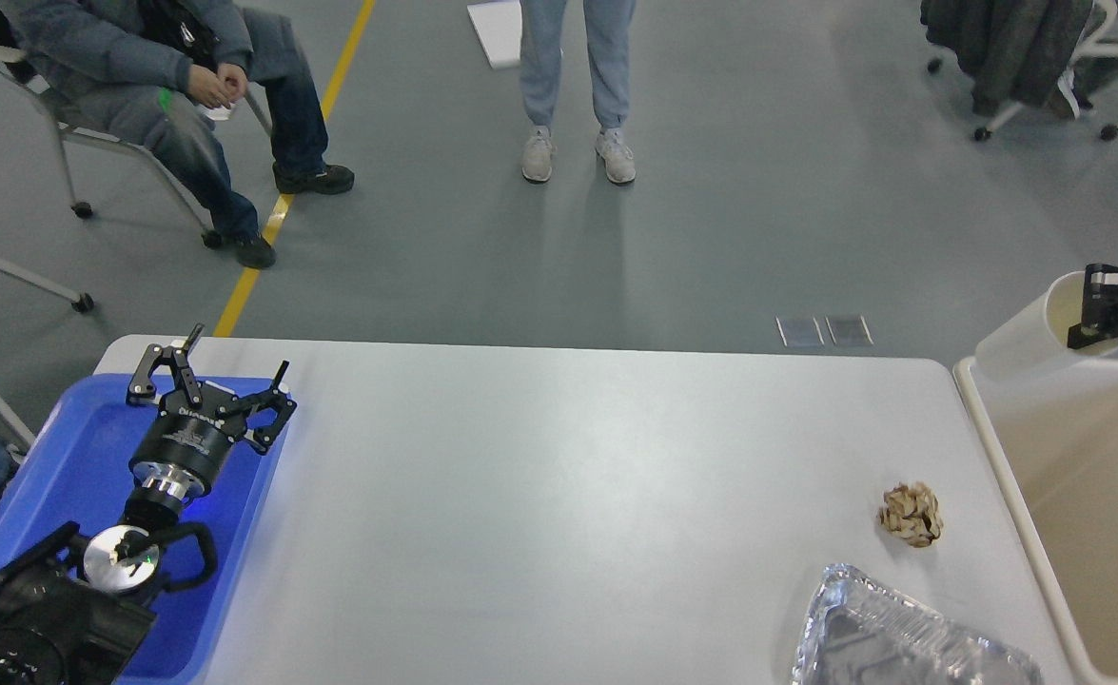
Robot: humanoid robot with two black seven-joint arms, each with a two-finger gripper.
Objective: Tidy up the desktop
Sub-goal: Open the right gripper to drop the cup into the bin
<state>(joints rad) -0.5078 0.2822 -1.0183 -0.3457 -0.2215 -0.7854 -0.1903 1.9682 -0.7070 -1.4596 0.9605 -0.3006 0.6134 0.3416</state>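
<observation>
Foil tray [911,637] bottom right and crumpled paper ball [912,514] sit on the surface [559,476], lower right. Left end effector [211,381] splayed over blue tray [64,457]. Right end effector [1106,309] grasping paper cup [1034,338] above beige bin [987,438], upper right. Risk: cup tipped, w/ thin rim pinch, may slip outside the bin.

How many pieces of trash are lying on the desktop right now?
2: a crumpled paper ball near the right edge of the desktop, and a foil tray at the front right, cut off by the frame.

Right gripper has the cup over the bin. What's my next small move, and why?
Probably open the right gripper and drop the paper cup: it hangs tilted over the beige bin. The crumpled paper remains on the desktop.
</observation>
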